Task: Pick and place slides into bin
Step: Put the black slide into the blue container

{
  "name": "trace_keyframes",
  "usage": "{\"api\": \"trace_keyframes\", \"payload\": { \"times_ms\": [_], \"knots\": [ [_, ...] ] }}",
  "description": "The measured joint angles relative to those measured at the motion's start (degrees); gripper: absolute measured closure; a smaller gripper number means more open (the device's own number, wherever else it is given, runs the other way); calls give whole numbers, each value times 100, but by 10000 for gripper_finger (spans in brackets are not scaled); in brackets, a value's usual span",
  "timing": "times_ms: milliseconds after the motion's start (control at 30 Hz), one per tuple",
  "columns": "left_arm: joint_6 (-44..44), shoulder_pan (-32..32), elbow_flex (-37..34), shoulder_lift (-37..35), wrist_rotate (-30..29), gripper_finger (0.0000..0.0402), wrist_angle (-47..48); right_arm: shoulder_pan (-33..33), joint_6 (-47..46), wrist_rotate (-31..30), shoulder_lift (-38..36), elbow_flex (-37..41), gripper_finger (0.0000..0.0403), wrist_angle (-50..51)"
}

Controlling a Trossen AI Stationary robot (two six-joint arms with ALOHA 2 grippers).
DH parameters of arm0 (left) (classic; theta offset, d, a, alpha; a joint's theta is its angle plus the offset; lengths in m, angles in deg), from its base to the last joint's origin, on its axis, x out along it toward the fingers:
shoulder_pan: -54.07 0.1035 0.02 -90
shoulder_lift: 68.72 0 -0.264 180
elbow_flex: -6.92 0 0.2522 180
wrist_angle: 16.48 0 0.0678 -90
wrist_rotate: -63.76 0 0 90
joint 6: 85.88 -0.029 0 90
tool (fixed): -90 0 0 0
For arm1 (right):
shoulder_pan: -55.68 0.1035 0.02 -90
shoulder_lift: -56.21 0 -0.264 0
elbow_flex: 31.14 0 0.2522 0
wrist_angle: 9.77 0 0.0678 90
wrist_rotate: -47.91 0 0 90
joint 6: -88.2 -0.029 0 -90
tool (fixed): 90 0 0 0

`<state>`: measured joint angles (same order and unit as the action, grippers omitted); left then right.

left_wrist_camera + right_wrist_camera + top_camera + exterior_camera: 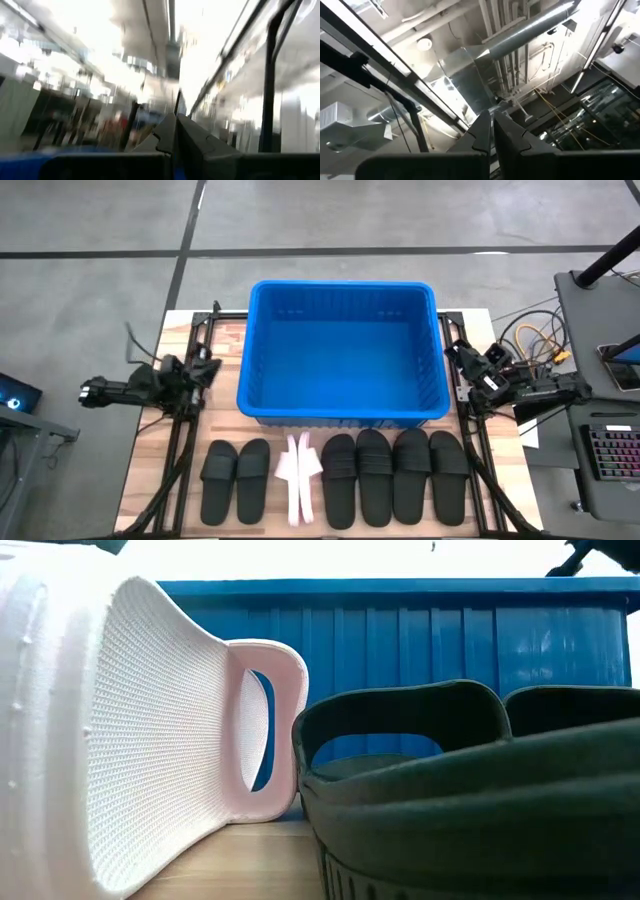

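The blue bin (342,350) stands at the table's far middle and holds nothing that shows. Along the near edge lie several black slides (236,478) (395,475), soles down, and a pale pink pair (299,476) standing on edge between them. The pink slide (150,730) and a black slide (470,790) fill the low view in front of the bin's wall (420,640). My left gripper (205,368) is shut and empty beside the bin's left wall. My right gripper (458,358) is shut and empty beside the bin's right wall. Both wrist views look up at the ceiling.
Black frame rails (185,430) run along both sides of the wooden table. A desk with cables (535,340) and a keyboard (610,450) stands off the table's right edge.
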<state>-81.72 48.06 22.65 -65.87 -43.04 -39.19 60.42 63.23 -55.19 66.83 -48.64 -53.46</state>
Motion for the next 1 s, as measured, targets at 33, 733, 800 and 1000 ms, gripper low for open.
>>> {"api": "trace_keyframes", "payload": {
  "times_ms": [33, 733, 800, 1000],
  "knots": [
    [2, 0, 14, 14, 0, 402, -223, 0, 48, 48, 96, -145, 385, 153],
    [921, -3, 3150, 3056, 1568, 203, -240, 0, 1259, -426, 2127, -4097, 258, 5952],
    [928, 0, 3698, 3365, 1847, 203, 538, 0, 766, -694, 2181, -4245, 261, 6622],
    [1509, -114, 5834, 4239, 2175, 203, 5034, -2, 205, -1003, 2222, -4364, 275, 7895]
  ]
}}
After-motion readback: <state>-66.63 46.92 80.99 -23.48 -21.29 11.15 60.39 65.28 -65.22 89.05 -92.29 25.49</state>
